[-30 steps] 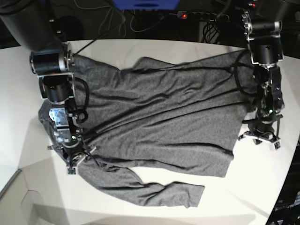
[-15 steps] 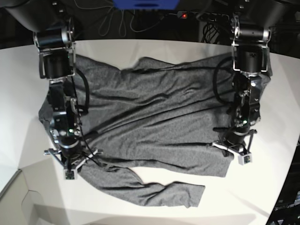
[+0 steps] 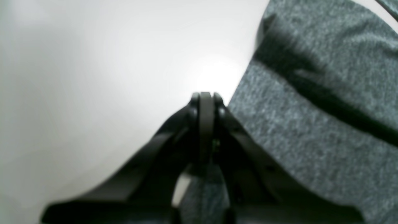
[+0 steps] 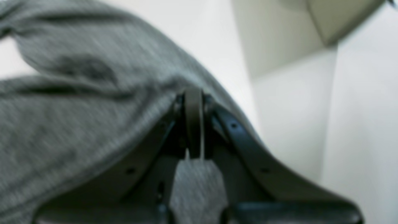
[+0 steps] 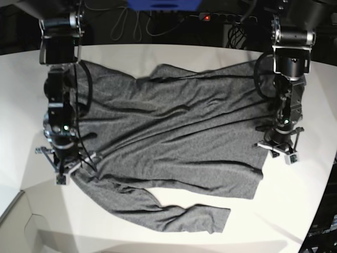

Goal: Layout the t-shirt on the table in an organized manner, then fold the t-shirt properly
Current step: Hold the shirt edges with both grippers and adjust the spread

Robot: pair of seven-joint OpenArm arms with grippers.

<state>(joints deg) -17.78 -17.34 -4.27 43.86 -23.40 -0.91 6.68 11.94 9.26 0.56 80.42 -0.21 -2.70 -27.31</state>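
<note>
Dark heather-grey knit long-sleeved t-shirt spread lengthwise across white table. Left gripper and right gripper, both clamped shut, flank its ends; whether either pinches cloth is unclear.

**Two black arms, silver joints**

At the base view's left and right edges, each matte-black arm carries a silver cylindrical joint, looping black cables and a green light; the black angular left gripper and black right gripper show small screw holes.

The t-shirt lies spread on the table, 1 sleeve along its near side.
</note>
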